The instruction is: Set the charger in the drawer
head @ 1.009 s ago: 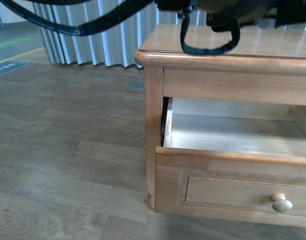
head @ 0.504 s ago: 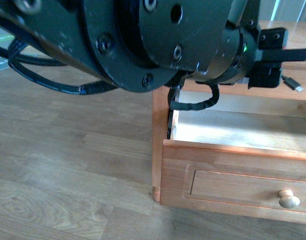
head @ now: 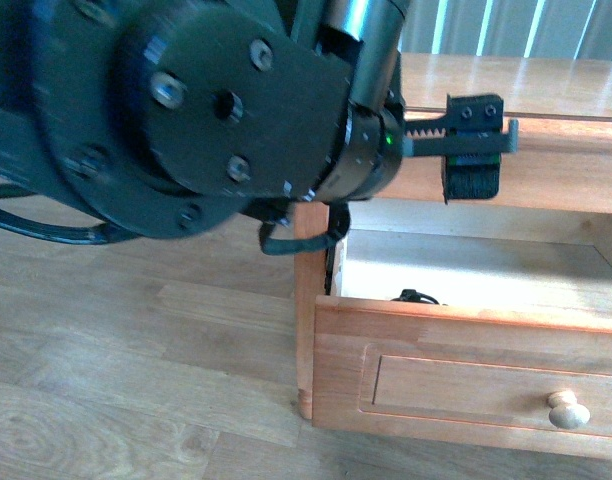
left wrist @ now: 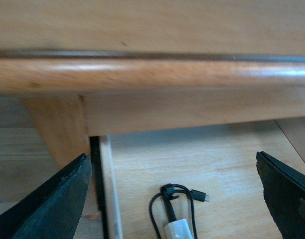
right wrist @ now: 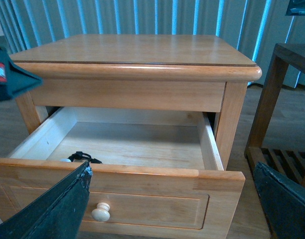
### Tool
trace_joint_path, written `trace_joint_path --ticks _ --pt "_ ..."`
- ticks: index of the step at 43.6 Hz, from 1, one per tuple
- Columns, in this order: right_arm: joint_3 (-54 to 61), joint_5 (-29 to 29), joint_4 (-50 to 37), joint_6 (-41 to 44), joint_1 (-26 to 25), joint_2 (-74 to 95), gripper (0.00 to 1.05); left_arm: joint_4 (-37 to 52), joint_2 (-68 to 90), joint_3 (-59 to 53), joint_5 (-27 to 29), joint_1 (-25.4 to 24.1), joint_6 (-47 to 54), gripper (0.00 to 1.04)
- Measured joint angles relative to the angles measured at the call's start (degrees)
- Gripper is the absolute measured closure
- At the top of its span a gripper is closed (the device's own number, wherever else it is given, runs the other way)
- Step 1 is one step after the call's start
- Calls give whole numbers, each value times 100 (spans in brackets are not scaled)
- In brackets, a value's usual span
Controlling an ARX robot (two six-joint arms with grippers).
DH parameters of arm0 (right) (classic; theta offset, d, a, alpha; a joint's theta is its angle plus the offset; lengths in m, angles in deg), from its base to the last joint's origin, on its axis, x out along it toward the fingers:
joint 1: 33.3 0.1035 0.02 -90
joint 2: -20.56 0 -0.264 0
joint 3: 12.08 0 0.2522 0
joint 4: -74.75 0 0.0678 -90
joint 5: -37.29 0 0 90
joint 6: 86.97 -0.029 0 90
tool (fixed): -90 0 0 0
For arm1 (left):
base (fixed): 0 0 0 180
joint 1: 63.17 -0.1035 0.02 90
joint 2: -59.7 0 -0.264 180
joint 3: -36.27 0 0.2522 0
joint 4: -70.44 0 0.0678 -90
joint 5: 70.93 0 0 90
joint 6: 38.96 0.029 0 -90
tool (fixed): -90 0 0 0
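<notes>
The drawer (head: 466,370) is pulled out, with its round pale knob (head: 568,410) on the front. The charger (left wrist: 180,230), a white block with a coiled black cable (left wrist: 172,199), lies on the drawer's pale floor near its left wall. Its cable shows over the drawer front in the front view (head: 414,296) and in the right wrist view (right wrist: 82,157). My left gripper (left wrist: 172,157) is open and empty above the charger, in front of the cabinet's top rail (head: 473,150). My right gripper (right wrist: 171,169) is open and empty, in front of the drawer front (right wrist: 142,199).
The cabinet top (right wrist: 137,50) overhangs the drawer opening. A dark wooden shelf unit (right wrist: 282,99) stands close to the cabinet's right side. Pleated curtains (right wrist: 142,17) hang behind. My left arm (head: 186,120) fills much of the front view. Wood floor (head: 136,350) lies left of the cabinet.
The drawer was empty a second ago. Half a second ago the cable end showed beside my left gripper, level with the cabinet's top rail. Now the charger lies in the drawer and the gripper is empty.
</notes>
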State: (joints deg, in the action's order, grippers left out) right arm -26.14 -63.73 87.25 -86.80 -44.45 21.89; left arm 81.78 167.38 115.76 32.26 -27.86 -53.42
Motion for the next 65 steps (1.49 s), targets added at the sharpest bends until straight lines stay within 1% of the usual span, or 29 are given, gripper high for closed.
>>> trace_joint_path --ticks 4,11,18,22,27,31,37,44,45,47,49,53,59,64,65 --pt "-2 -2 0 0 0 0 8 -44 -492 -286 212 -85 -26 7" --pt "0 -2 0 0 0 0 8 -240 -2122 -1307 686 -343 76 6" --pt "0 0 0 0 0 0 8 -601 -3348 -2065 1016 -520 15 6" --pt "-2 -2 0 0 0 0 8 -1121 -4391 -2660 1541 -592 -256 6" --pt "-2 0 0 0 0 0 8 -1722 -5521 -3320 1963 -601 -704 6" --pt "0 0 0 0 0 0 8 -2498 -6634 -3873 2302 -627 -1128 6" --pt "0 -2 0 -2 0 0 8 -2581 -6944 -3969 2365 -649 -1290 6" --pt "0 0 0 0 0 0 8 -2553 -6920 -3982 2275 -658 -1250 7" --pt "-2 0 0 0 0 0 8 -2350 -6966 -4061 2100 -710 -1123 9" --pt "-2 0 0 -2 0 0 8 -1493 -7191 -4459 1408 -953 -435 20" --pt "0 2 0 0 0 0 8 -1132 -7359 -4693 1069 -1115 63 27" --pt "-2 0 0 0 0 0 8 -977 -7650 -4990 719 -1414 800 42" --pt "-2 0 0 0 0 0 8 -975 -7976 -5337 321 -1821 1191 63" --pt "0 0 0 0 0 0 8 -1023 -8360 -5667 -96 -2249 1322 90" --pt "0 0 0 0 0 0 8 -1032 -8411 -5700 -142 -2302 1331 94"
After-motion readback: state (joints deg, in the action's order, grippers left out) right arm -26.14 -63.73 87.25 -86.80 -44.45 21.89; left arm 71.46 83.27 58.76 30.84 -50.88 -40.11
